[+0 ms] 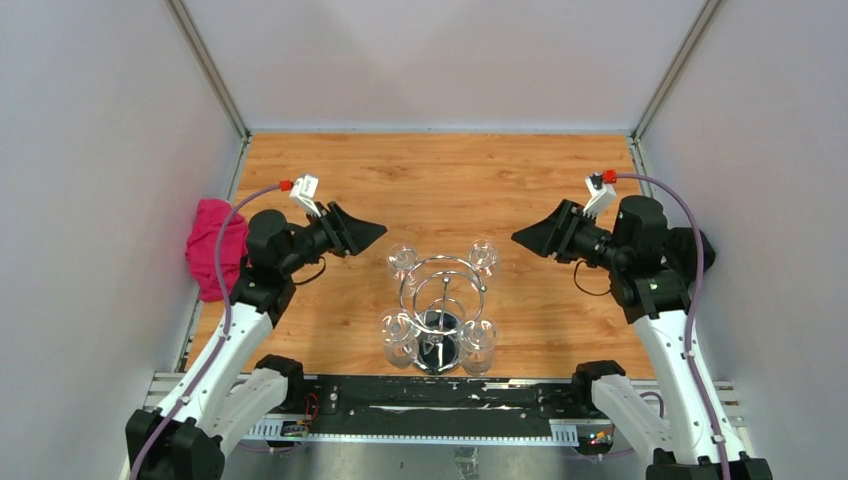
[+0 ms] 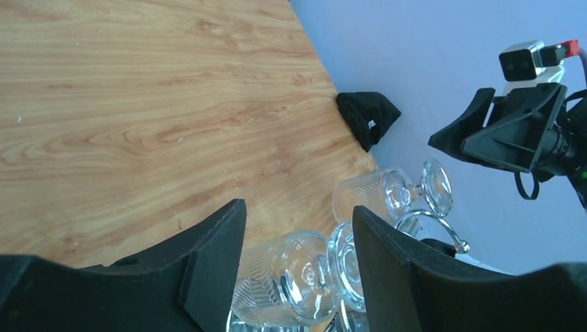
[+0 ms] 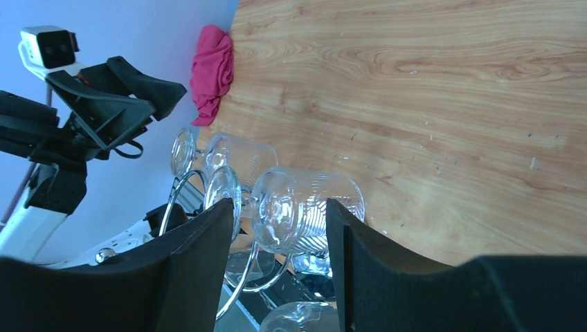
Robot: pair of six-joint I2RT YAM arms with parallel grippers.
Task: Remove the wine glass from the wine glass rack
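The wine glass rack [image 1: 441, 268], a chrome wire stand on a round mirrored base, stands near the table's front edge with several clear wine glasses hanging upside down. Two hang on the far side [image 1: 402, 261] [image 1: 483, 257] and two on the near side [image 1: 398, 337] [image 1: 478, 342]. My left gripper [image 1: 376, 231] is open, level with the far-left glass and a short way left of it. In the left wrist view that glass [image 2: 291, 277] shows beyond the open fingers [image 2: 208, 270]. My right gripper [image 1: 520, 238] is open, just right of the far-right glass [image 3: 304, 207]. Neither gripper touches a glass.
A pink cloth [image 1: 212, 247] lies at the table's left edge, behind my left arm. A black cloth [image 2: 367, 117] lies at the right edge by the wall. Grey walls close in the wooden table [image 1: 440, 180] on three sides.
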